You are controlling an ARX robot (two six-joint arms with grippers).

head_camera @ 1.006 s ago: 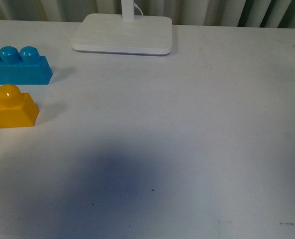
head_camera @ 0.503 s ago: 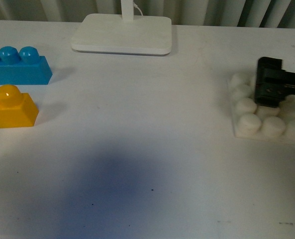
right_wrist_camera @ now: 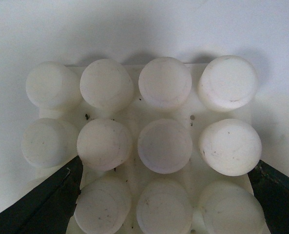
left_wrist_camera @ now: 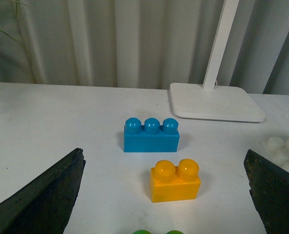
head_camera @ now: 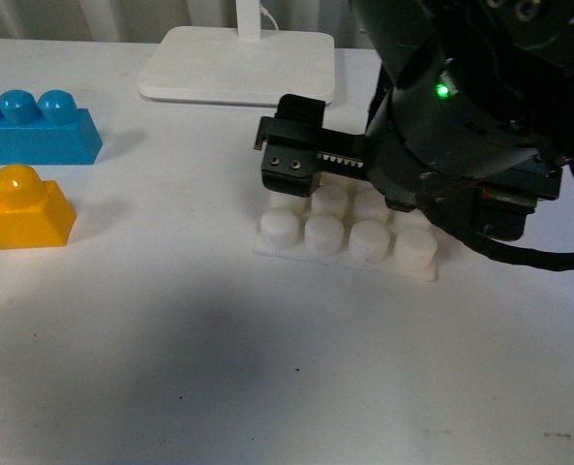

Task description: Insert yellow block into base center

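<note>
The yellow block point(head_camera: 20, 210) stands on the white table at the far left; it also shows in the left wrist view point(left_wrist_camera: 175, 181), between my left gripper's wide-open fingers. My left gripper point(left_wrist_camera: 168, 195) is open and empty, short of the block. The white studded base point(head_camera: 349, 237) lies on the table near the middle. My right gripper point(head_camera: 296, 160) is shut on the base from the right, its black arm covering the base's far side. The right wrist view shows the base's studs point(right_wrist_camera: 164, 145) between the finger pads point(right_wrist_camera: 51, 200).
A blue three-stud brick point(head_camera: 37, 128) stands just behind the yellow block. A flat white lamp foot point(head_camera: 238, 66) with a pole sits at the back. A green stud top point(left_wrist_camera: 154, 232) shows at the edge of the left wrist view.
My right gripper has carried the base from off the right edge leftward to near the table's middle. The yellow and blue bricks have not moved.
</note>
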